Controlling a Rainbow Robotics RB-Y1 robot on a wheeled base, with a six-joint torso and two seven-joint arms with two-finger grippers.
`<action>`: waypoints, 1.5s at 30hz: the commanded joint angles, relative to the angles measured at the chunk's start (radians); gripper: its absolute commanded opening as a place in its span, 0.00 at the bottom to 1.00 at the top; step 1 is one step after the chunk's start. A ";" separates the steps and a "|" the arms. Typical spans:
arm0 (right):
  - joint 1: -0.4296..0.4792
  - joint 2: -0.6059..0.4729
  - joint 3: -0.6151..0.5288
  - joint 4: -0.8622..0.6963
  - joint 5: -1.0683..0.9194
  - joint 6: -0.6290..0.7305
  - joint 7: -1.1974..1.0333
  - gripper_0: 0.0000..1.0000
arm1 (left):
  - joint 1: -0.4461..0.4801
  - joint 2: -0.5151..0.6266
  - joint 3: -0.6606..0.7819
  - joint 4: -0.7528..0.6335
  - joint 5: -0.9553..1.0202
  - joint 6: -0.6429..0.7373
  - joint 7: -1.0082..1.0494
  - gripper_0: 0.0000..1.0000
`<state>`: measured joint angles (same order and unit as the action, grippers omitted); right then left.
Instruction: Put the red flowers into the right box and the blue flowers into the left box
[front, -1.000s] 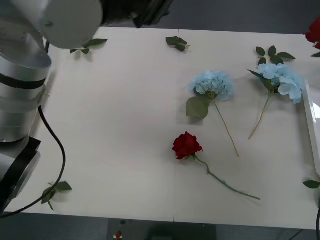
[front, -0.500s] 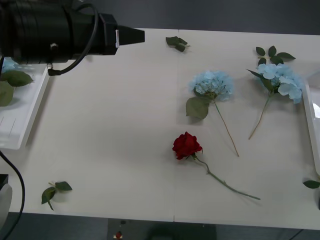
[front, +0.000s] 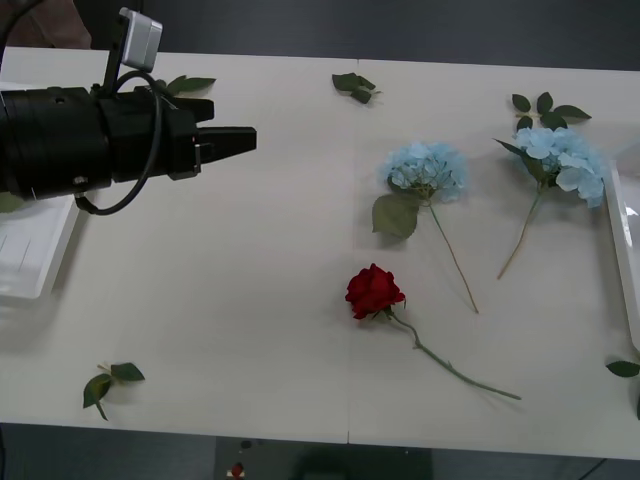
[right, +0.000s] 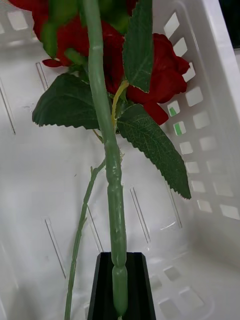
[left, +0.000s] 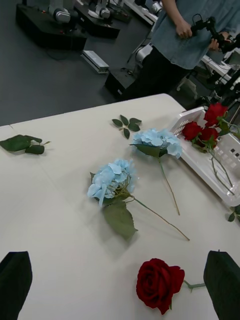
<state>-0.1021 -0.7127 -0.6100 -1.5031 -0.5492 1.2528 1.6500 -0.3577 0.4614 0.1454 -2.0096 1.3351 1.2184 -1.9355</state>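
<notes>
Pale cream table with a dark floor behind it, and a few loose leaf sprigs scattered near the edges. The left gripper hangs over the table's left half at the end of a black arm pointing toward the middle; in its wrist view the black fingers sit wide apart at the two corners with nothing between them.

Out on the bare table there's one red rose lying near the centre, its stem running off toward the front right. Two blue flowers are still on the table too: one blue hydrangea just behind the rose with a big leaf under it, and a second blue hydrangea further right, close to the right box at the table's edge.

The right gripper is over the inside of that white slotted box, its black fingers pinching a thick green rose stem, with red flower heads and leaves lying against the box wall beyond it. The left box sits at the far left edge, partly under the left arm.
</notes>
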 joint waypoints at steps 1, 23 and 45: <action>-0.014 -0.030 0.021 0.043 0.011 -0.070 -0.026 0.00 | 0.029 0.039 -0.006 -0.029 0.053 -0.027 -0.188 1.00; -0.014 -0.025 0.064 -0.213 -0.018 0.181 -0.072 1.00 | 0.071 0.065 -0.072 -0.031 0.266 -0.074 -0.418 1.00; -0.142 0.165 0.392 -0.394 0.229 0.330 -0.740 1.00 | 0.158 0.146 -0.115 -0.103 0.418 -0.091 -0.442 1.00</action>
<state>-0.2209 -0.5717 -0.2229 -1.8654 -0.3557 1.5956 0.9932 -0.2068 0.5812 0.0421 -2.0787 1.7311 1.1485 -2.3215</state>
